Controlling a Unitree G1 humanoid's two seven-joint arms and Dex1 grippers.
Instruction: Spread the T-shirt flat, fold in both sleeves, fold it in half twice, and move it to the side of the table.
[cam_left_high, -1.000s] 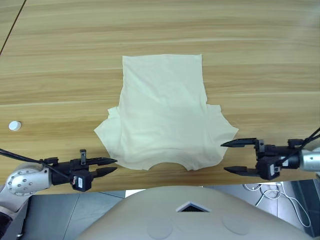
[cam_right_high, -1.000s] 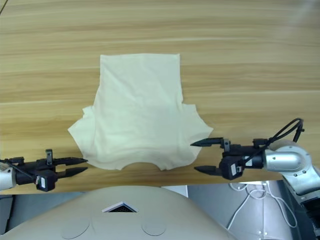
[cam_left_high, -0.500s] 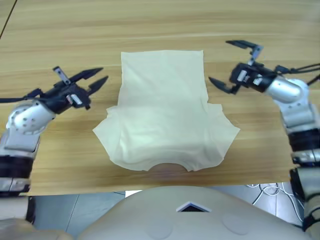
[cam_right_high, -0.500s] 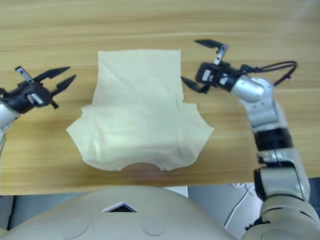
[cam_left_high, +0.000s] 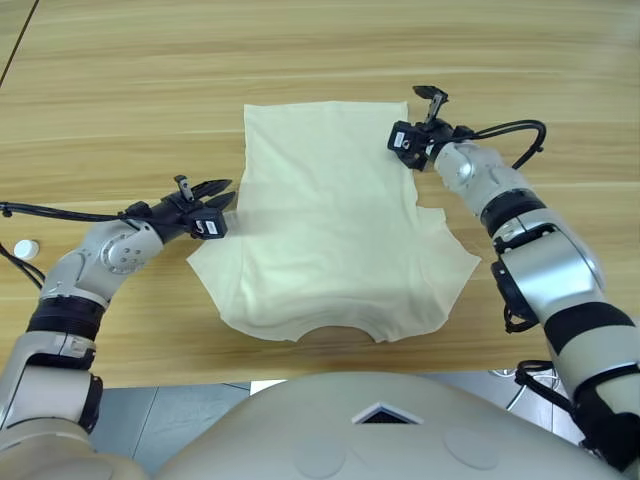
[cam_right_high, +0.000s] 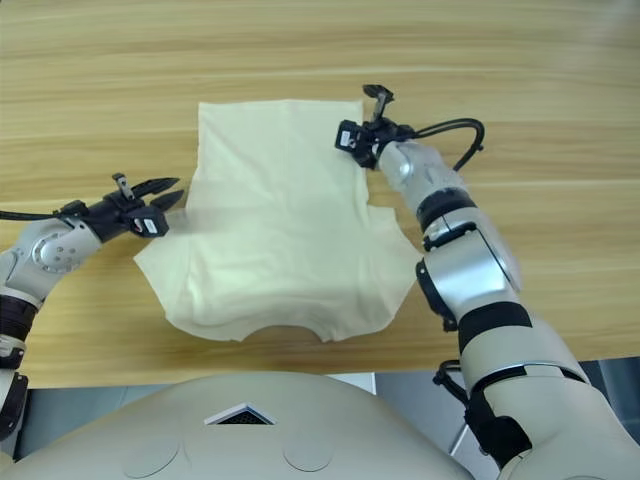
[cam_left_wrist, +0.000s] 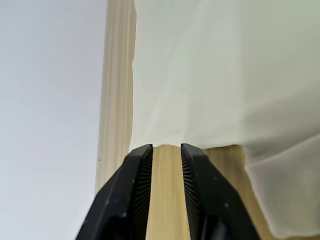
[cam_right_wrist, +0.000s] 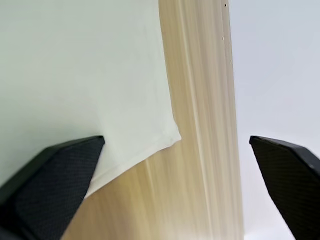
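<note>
A pale yellow T-shirt (cam_left_high: 330, 215) lies on the wooden table (cam_left_high: 120, 90), collar toward me and hem at the far side, both sleeves spread flat at its sides. My left gripper (cam_left_high: 224, 193) sits low at the shirt's left edge just above the left sleeve. In the left wrist view its fingers (cam_left_wrist: 137, 167) stand slightly open, tips at the cloth edge with bare wood between them. My right gripper (cam_left_high: 416, 118) is at the shirt's right edge near the far hem corner. It is wide open, one finger (cam_right_wrist: 55, 165) over the cloth and the other beyond the edge.
A small white cap (cam_left_high: 25, 248) lies on the table at the far left. The table's front edge (cam_left_high: 150, 375) runs just below the collar. Bare wood surrounds the shirt on the far side, left and right.
Both arms have swung inward. The left gripper came over to the shirt's left edge and stayed slightly open. The right gripper closed in on the right edge near the hem. The shirt lies as before.
</note>
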